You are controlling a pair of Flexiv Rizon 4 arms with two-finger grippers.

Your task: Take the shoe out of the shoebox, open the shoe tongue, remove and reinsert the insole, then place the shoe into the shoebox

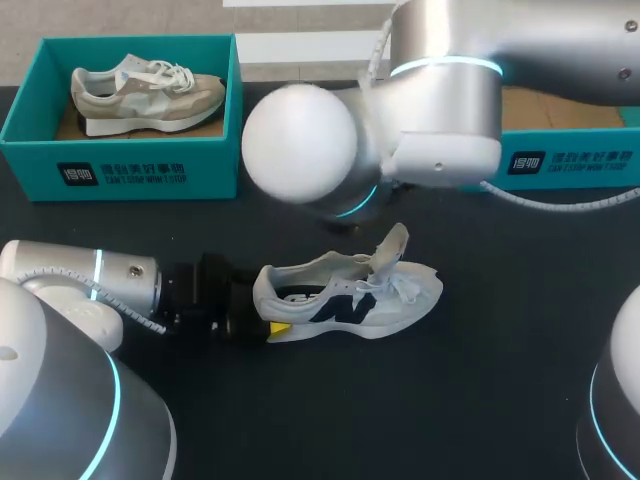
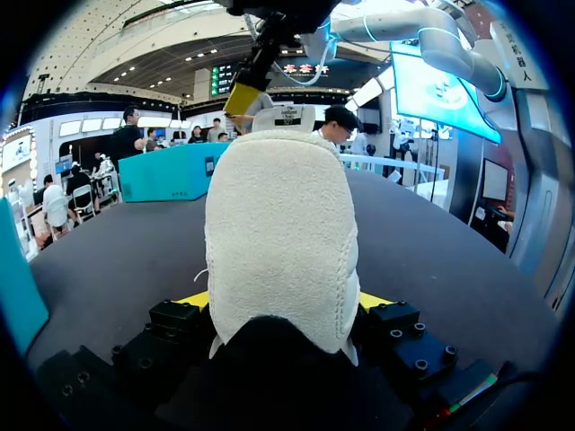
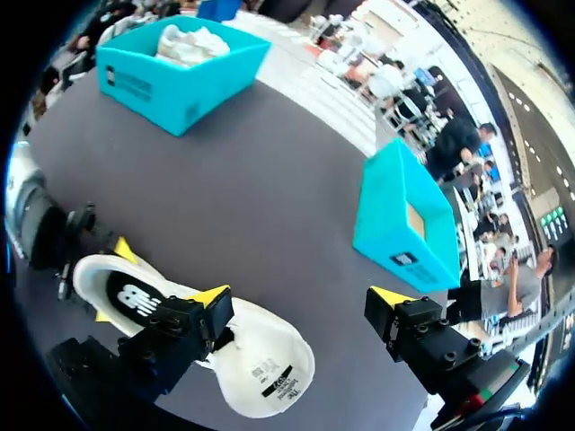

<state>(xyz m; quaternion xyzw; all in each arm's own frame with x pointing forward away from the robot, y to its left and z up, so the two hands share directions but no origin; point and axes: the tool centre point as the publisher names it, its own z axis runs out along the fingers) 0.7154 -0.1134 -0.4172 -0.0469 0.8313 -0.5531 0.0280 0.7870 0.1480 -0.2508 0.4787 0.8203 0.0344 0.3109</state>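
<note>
white shoe [image 1: 350, 295] lies on its sole on the black matte table [image 1: 480, 400], mid-table, outside both boxes. upper is smooth white with a dark logo on the side, loose laces, and a fuzzy, towel-like cream heel panel. left end effector [image 2: 283, 301] comes in at the shoe's heel and pinches it, one yellow tip on each side of the rounded heel. tongue [image 1: 393, 247] is pulled up and stands bent over the shoe's opening, thin and flat, with a printed label on its inner face. right end effector [image 3: 301, 301] hangs high over the table behind the shoe, fingers spread wide, holding nothing. both yellow tips are clear of the shoe. in the head view the bulky right arm covers the table just behind the shoe and hides its own fingers. behind the shoe's heel side stands a teal cardboard box [image 1: 120, 170] holding a beige shoe [image 1: 145, 95]. behind its toe side is a second teal box [image 1: 570, 160], partly hidden by the right arm.
</note>
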